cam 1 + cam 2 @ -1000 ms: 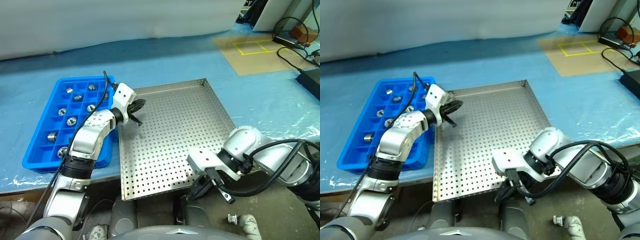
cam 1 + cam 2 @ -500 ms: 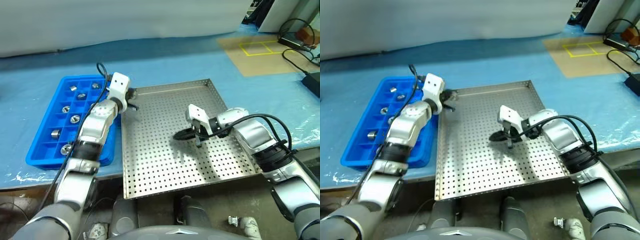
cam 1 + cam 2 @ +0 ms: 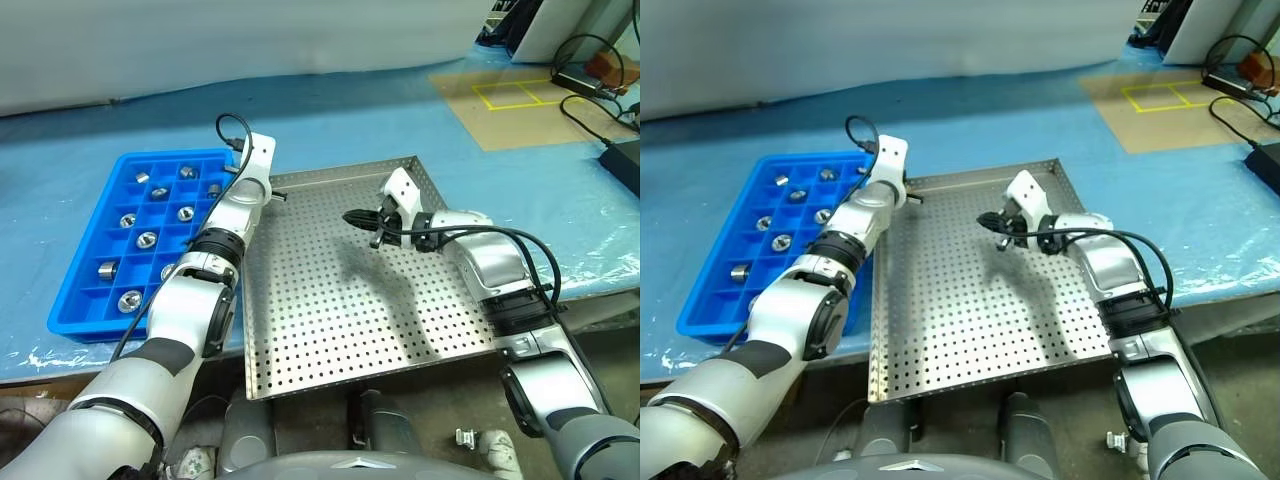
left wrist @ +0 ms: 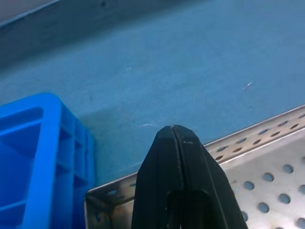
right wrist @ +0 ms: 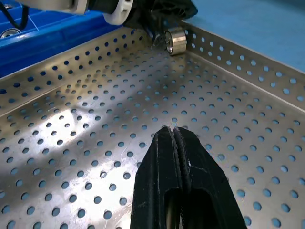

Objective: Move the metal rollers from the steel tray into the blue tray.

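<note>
The steel tray (image 3: 330, 320) lies in the middle, and the blue tray (image 3: 72, 300) lies left of it with several metal rollers (image 3: 147, 239) in its compartments. One roller (image 5: 175, 41) rests on its side in the steel tray's far left corner. My left gripper (image 4: 174, 129) is shut and empty, held over that corner's rim (image 3: 277, 194) just beside the roller. Over the far part of the steel tray my right gripper (image 3: 358, 217) is shut on nothing, pointing left toward the same corner, its fingertips (image 5: 167, 135) well short of the roller.
Blue plastic sheeting (image 3: 540, 190) covers the table around both trays. At the far right are a cardboard sheet with yellow tape (image 3: 505, 95) and black cables (image 3: 590, 110). The steel tray's near edge overhangs the table front.
My right gripper has swung up from the tray's near edge to its far part. The left arm has stretched forward, bringing its gripper to the far left corner.
</note>
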{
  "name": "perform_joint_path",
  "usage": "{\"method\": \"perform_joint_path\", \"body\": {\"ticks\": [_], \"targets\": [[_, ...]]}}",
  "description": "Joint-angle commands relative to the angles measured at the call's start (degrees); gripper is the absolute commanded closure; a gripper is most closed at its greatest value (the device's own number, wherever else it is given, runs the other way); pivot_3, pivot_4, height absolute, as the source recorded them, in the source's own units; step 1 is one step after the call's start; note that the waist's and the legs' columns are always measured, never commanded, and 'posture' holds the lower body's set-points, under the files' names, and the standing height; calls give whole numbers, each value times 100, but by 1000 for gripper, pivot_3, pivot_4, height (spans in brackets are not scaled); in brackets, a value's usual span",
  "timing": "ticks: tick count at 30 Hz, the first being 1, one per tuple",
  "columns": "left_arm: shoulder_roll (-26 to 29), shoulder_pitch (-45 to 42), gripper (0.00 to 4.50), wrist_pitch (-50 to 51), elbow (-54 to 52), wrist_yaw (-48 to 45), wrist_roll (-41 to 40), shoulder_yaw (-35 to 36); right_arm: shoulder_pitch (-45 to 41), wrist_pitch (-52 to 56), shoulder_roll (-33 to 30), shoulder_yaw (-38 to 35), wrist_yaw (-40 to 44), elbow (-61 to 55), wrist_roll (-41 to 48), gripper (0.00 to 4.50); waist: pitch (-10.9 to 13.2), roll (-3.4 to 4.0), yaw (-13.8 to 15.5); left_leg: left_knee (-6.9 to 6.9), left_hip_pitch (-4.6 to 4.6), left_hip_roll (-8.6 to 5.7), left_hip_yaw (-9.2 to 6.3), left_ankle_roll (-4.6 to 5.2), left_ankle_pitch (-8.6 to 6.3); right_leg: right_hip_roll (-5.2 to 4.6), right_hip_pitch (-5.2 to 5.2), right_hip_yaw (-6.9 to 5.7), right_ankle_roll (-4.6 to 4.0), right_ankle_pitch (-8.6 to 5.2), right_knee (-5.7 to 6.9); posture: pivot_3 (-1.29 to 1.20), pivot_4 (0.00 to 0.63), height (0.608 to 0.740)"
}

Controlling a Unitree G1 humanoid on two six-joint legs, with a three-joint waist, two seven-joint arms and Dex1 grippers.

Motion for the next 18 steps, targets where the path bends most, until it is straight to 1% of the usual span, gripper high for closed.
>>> {"method": "perform_joint_path", "body": {"ticks": [1, 3, 4, 12, 16, 18], "targets": [[-79, -170, 3338, -93, 42, 218, 62, 21, 99, 74, -103, -178, -73, -405, 34, 4500, 0, 0, -15, 0, 0, -1, 0, 0, 0, -1, 0, 0, 0, 0, -1, -197, 150, 740], [-108, -189, 2628, 0, 155, 411, 163, -35, 177, 102, -135, -150, -74, -475, 14, 4500, 0, 0, -30, 2, 1, 0, 0, 0, 0, -1, 1, 1, 2, 2, 0, -199, 150, 740], [-125, -187, 2392, 32, 201, 443, 174, -42, 212, 107, -155, -129, -75, -504, -4, 4500, 0, 0, -30, 2, 2, 1, 0, 0, 0, -1, 1, 0, 4, 3, 0, -199, 150, 740], [-260, -25, 2392, 189, -7, 718, 191, -22, 290, 158, -245, -104, -20, -541, -32, 4500, 1, -1, -32, 2, 3, 1, 0, -1, 0, -1, 1, 1, 9, 6, -1, -194, 150, 740], [-185, 21, 2392, 163, 183, 1240, 257, 48, 325, 103, -264, -18, 24, -543, -117, 4500, 1, -1, -32, 1, 1, 1, 0, 1, -1, -1, 2, 1, 9, 6, -9, -188, 150, 740], [-144, 2, 2392, 120, 273, 1345, 242, 80, 334, 85, -258, -10, 27, -537, -145, 4500, 1, -1, -50, 1, 2, 1, 0, 1, -1, -1, 2, 1, 9, 6, -9, -189, 150, 740]]}}
